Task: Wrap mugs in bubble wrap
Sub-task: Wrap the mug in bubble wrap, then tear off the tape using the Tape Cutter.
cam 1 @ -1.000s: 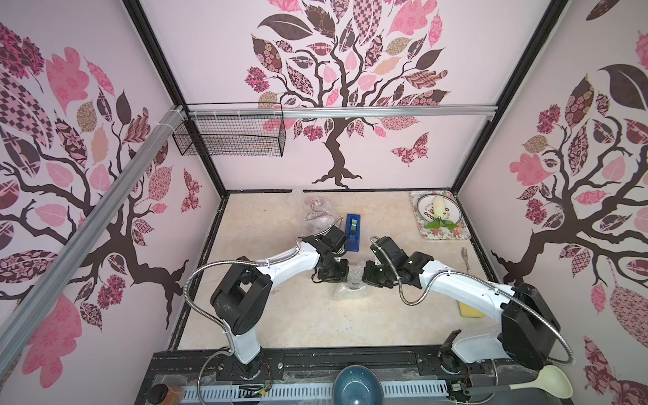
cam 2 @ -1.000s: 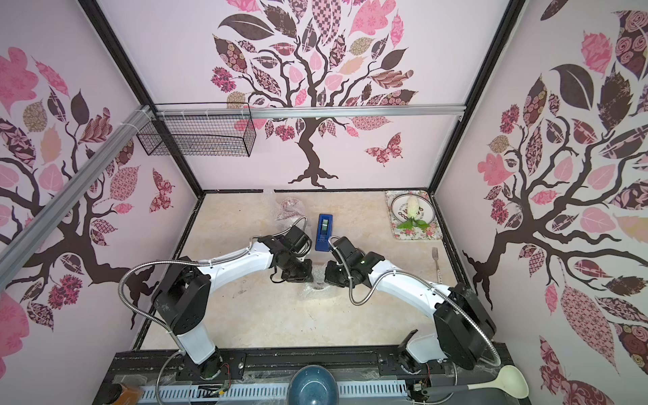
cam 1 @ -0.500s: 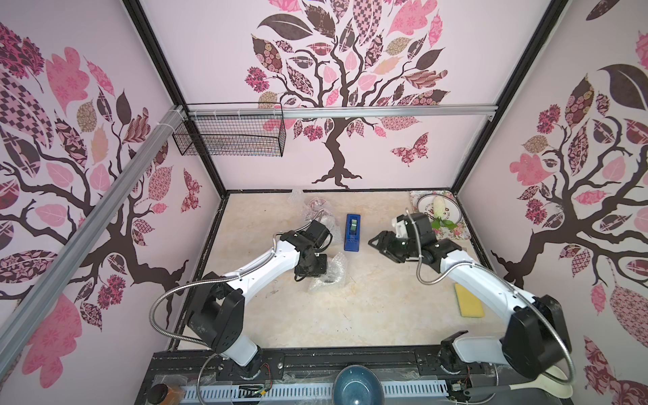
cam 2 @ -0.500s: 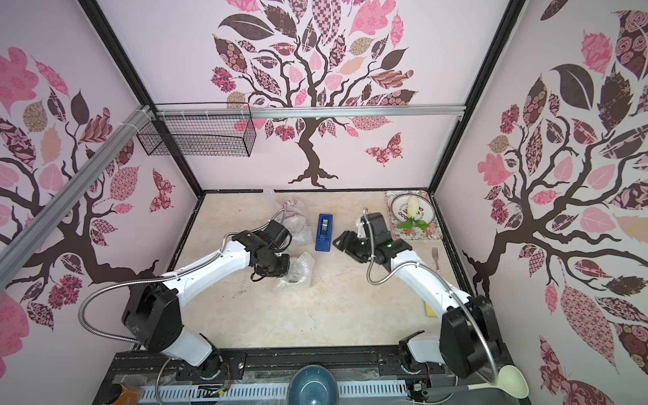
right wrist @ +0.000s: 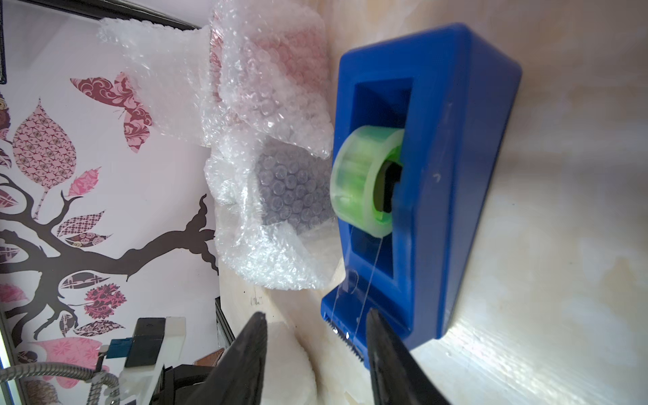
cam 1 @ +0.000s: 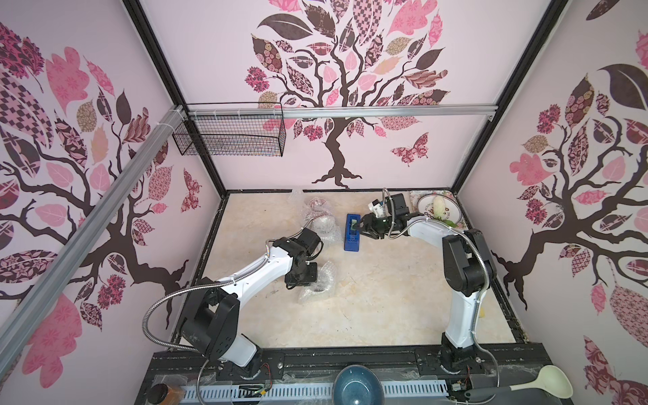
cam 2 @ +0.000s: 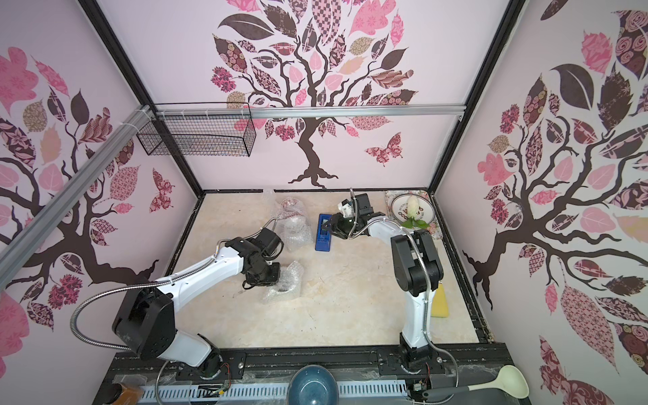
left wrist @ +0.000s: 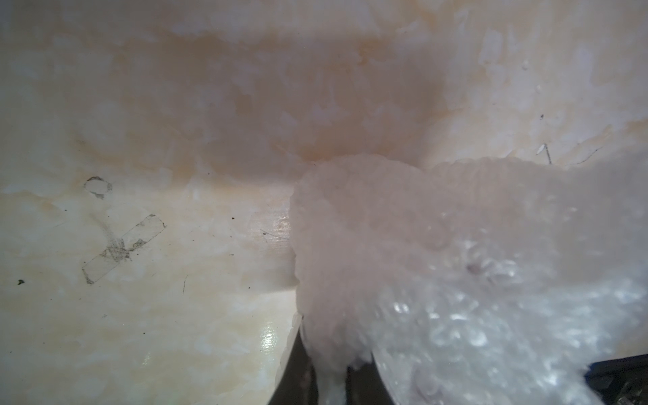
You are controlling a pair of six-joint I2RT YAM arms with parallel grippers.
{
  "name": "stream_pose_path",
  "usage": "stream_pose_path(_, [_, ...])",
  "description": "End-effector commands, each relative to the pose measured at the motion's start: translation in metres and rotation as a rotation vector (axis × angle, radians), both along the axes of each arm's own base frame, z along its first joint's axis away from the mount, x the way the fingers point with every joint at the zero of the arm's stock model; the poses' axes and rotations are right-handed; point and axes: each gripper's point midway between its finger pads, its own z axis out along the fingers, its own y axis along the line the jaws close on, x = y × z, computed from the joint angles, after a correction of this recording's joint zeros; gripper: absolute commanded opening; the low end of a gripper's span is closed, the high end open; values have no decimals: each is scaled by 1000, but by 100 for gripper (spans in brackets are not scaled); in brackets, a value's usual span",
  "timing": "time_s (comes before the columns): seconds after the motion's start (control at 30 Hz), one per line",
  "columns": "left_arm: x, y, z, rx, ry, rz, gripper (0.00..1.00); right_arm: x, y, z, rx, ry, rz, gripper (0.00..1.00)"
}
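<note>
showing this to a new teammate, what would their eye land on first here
Probably the bright blue tape dispenser toward the back of the pale table, with the right gripper open at its cutter end. Next comes the left gripper, pinching crumpled bubble wrap near the table's middle. Two wrapped bundles lie behind it, beside the dispenser.
</note>
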Motion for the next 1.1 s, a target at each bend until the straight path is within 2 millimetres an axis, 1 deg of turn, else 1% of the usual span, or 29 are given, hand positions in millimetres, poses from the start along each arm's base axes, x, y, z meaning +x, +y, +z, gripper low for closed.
stream_pose_path(0.0, [4, -4, 4, -42, -28, 16, 0, 9, 6, -5, 14, -20, 25, 46])
stream_pose_path(0.1, [5, -6, 3, -47, -25, 21, 0, 6, 5, -19, 5, 6, 19, 46])
stream_pose_path(0.23, [6, -9, 1, -57, -16, 18, 0, 5, 3, -29, -7, 12, 9, 46])
stream_pose_path(0.33, [7, -11, 1, -63, -15, 22, 0, 8, 7, -29, 18, 10, 6, 45])
stream_pose_path(0.47, [7, -12, -1, -66, -8, 22, 0, 10, 9, -37, 28, 20, 2, 45])
stream_pose_path(0.6, [8, -11, -1, -63, -7, 23, 0, 8, 8, -47, 17, 38, -1, 44])
stream_pose_path(0.83, [10, -14, -2, -72, -5, 26, 0, 5, 8, -55, 25, 58, -13, 44])
stream_pose_path(1.07, [9, -14, -1, -72, -7, 25, 0, 4, 11, -60, 99, 72, -43, 44])
